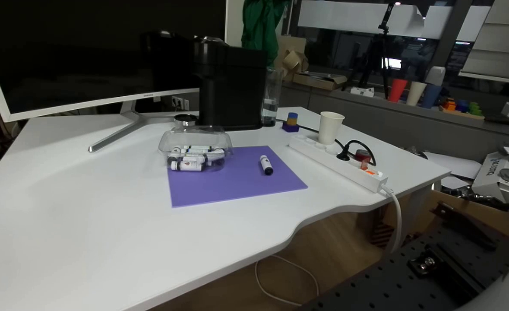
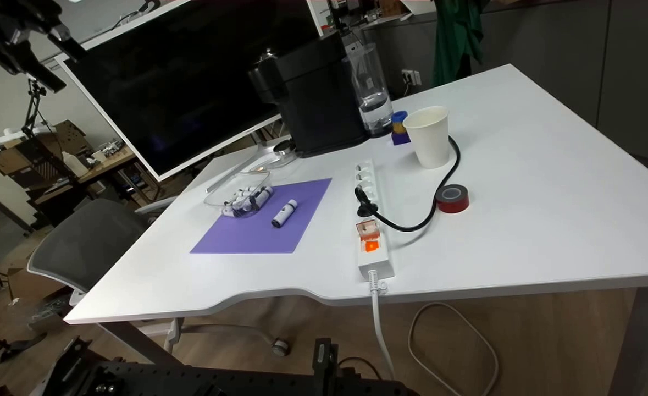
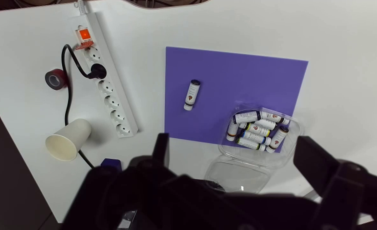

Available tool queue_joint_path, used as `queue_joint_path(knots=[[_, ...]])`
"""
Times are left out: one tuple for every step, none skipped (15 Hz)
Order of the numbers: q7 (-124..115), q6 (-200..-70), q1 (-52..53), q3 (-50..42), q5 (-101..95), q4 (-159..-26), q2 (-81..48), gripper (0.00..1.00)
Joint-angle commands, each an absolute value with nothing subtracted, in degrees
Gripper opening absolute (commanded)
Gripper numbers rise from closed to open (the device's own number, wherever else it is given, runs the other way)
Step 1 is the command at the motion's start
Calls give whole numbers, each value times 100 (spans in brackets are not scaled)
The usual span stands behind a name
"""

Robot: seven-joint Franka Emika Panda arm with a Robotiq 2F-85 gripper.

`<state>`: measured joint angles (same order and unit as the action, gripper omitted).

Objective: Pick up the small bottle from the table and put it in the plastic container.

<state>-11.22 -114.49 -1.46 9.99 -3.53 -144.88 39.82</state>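
Observation:
The small bottle (image 3: 191, 95), white-labelled with a dark end and a white cap, lies alone on its side on a purple sheet (image 3: 207, 70) on the white table (image 1: 86, 216). Both exterior views show this bottle too (image 1: 266, 165) (image 2: 284, 214). The clear plastic container (image 3: 286, 153) sits partly on the sheet's corner, its lid folded back, with several similar bottles inside. My gripper (image 3: 232, 139) stands open, its fingers wide apart with nothing between them. In an exterior view the gripper (image 2: 66, 69) hangs high above the table, at the upper left, apart from everything.
A white power strip (image 3: 111, 80) with a black plug and cable runs beside the sheet. Near it are a paper cup (image 3: 76, 134), a red tape roll (image 2: 452, 198) and a blue-purple block (image 1: 291, 127). A black machine (image 1: 232, 86) and a large monitor (image 1: 86, 56) stand at the back.

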Motion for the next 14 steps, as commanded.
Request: queue_joint_path(knots=[[-1171, -11446, -59, 900, -399, -14473, 3941, 100], [-1167, -11461, -80, 865, -391, -14477, 3905, 100], [-1177, -11478, -106, 840, -400, -14486, 3882, 100], [-1152, -11486, -133, 778, -390, -14488, 3830, 100], [-1146, -11498, -164, 721, -392, -14492, 3783, 100], [-1141, -11523, -224, 647, -415, -14497, 3701, 100], [-1126, -11580, -277, 574, -440, -14507, 3625, 100], [-1128, -11661, -362, 497, -485, -14511, 3510, 100], [-1100, -11806, -446, 417, -563, -14529, 3376, 100], [-1054, -11990, -525, 329, -658, -14540, 3213, 100], [-1007, -12234, -607, 242, -750, -14552, 3018, 100], [-942, -12477, -665, 165, -836, -14553, 2833, 100], [-839, -12704, -716, 94, -930, -14518, 2580, 100], [-729, -12881, -735, 35, -987, -14476, 2352, 100]])
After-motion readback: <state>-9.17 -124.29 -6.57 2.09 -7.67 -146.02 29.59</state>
